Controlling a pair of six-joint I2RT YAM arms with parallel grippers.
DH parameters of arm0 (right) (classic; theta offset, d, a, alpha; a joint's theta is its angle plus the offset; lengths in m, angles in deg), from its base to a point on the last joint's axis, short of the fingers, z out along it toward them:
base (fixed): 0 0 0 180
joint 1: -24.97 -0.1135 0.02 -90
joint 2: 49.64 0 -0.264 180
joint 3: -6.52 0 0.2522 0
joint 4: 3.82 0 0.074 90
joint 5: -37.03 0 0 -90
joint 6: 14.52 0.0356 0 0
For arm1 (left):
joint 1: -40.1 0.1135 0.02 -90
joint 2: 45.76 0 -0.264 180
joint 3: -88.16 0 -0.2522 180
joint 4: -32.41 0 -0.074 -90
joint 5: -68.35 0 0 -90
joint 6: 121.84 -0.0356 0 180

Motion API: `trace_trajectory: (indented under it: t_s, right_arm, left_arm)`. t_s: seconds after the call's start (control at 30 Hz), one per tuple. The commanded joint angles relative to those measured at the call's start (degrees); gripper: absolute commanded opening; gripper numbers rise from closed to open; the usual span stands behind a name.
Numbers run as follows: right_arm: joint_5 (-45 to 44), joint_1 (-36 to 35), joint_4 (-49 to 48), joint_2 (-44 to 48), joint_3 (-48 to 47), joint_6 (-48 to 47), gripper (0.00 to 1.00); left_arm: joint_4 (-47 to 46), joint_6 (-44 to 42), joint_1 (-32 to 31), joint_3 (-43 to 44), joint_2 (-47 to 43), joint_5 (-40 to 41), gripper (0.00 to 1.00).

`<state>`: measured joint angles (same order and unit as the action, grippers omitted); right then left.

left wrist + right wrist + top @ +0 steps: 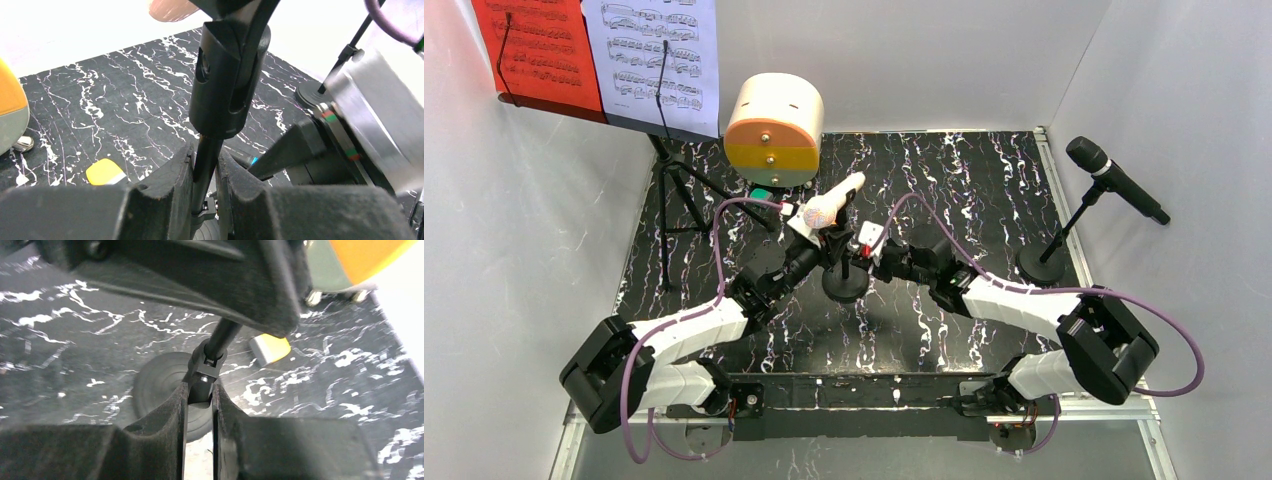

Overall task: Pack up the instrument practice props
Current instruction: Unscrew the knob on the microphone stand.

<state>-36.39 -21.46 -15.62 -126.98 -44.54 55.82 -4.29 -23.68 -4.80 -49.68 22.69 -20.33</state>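
Black jaws of my left gripper [205,185] are clamping the thin stem of the holder [227,85], just under its thick barrel. Only the left wrist view is showing me that pinch plainly; from above the spot is reading as a dark knot of arms.

My right gripper [200,407] is gripping the same stem lower down, at its knuckle just above the round base [160,385], with a jaw pressing on each side. Only the right wrist view is giving me that. The left gripper's underside is filling the top of that view.

The top view alone is telling me where things stand. The holder is standing upright mid-mat [984,200], with both arms meeting over it. A cream mic [832,203] is lying tilted in its clip. At the back left the rack [674,195] is standing on its tripod, carrying a red page [534,50] and a white page [659,55]. Well apart on the right, a second holder [1042,265] is carrying a black mic [1116,178]. A cream drum [774,125] with orange, yellow and green bands is sitting behind the gripped holder.

Both wrist views are catching a yellow block [270,347] lying on the mat near the base, which I cannot pick out from above.
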Motion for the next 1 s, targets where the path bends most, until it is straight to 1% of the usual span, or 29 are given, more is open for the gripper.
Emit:
trace_trajectory:
  t_s: [0.0, 0.1, 0.27, 0.33, 0.37, 0.4, 0.47, 0.57, 0.6, 0.63, 0.7, 0.77, 0.8, 0.87, 0.9, 0.97]
  right_arm:
    - [-4.06, -2.74, -1.92, 0.07, 4.35, -22.7, 0.01]
    - [-8.99, -5.05, -2.34, -0.84, 3.9, -28.48, 0.01]
    - [-18.69, -9.29, -8.97, -2.4, 5.7, -39.32, 0.01]
    - [-22.75, -10.81, -12.8, -3.17, 6.98, -44.7, 0.01]
    - [-24.73, -11.47, -14.75, -3.96, 7.58, -49.31, 0.01]
    - [-26.94, -12.23, -17.29, -4.42, 8.37, -51.7, 0.01]
    - [-29.71, -13.2, -23.53, -6.09, 10.28, -59.38, 0.01]
    - [-30.43, -14.27, -33.91, -8.1, 13.0, -63.79, 0.01]
    - [-30.54, -14.51, -35.18, -8.43, 13.07, -64.13, 0.01]
    - [-30.66, -14.76, -35.39, -8.58, 12.93, -63.58, 0.01]
    - [-31.04, -15.04, -35.45, -8.17, 12.41, -59.35, 0.01]
    - [-31.08, -15.09, -32.9, -6.17, 11.37, -51.47, 0.02]
    - [-30.88, -15.04, -29.35, -4.74, 10.37, -46.55, 0.05]
    - [-28.8, -14.96, -19.66, -1.26, 7.59, -36.74, 0.15]
    - [-27.0, -14.86, -16.88, 0.05, 6.75, -32.3, 0.2]
    - [-24.32, -14.71, -14.71, 2.21, 6.97, -26.16, 0.37]
  left_arm:
    - [8.83, 3.34, -0.15, 0.71, 0.2, 1.28, 0.0]
    - [10.02, 3.99, -0.14, 1.28, 0.46, 2.27, 0.0]
    - [12.28, 4.87, -0.16, 2.24, 0.64, 3.48, 0.0]
    - [13.41, 5.49, -0.14, 2.67, 0.56, 4.15, 0.0]
    - [13.93, 6.02, -0.14, 3.01, 0.62, 4.56, 0.0]
    - [14.49, 6.24, -0.1, 3.26, 0.63, 4.89, 0.0]
    - [15.18, 6.65, -0.12, 3.65, 0.77, 5.41, 0.0]
    - [15.47, 6.87, -0.18, 3.63, 0.98, 6.2, 0.0]
    - [15.48, 6.82, -0.13, 3.67, 1.11, 6.35, 0.0]
    - [15.55, 6.78, -0.18, 3.63, 1.16, 6.59, 0.0]
    - [15.56, 6.41, -0.18, 3.52, 1.38, 6.67, 0.0]
    - [15.56, 6.19, -0.12, 3.5, 1.5, 6.76, 0.0]
    - [15.58, 6.05, -0.11, 3.44, 1.58, 6.83, 0.0]
    - [15.64, 5.86, -0.16, 3.54, 1.69, 6.85, 0.0]
    - [15.65, 5.82, -0.17, 3.58, 1.77, 6.85, 0.0]
    - [15.65, 5.72, -0.13, 3.62, 2.0, 6.71, 0.0]
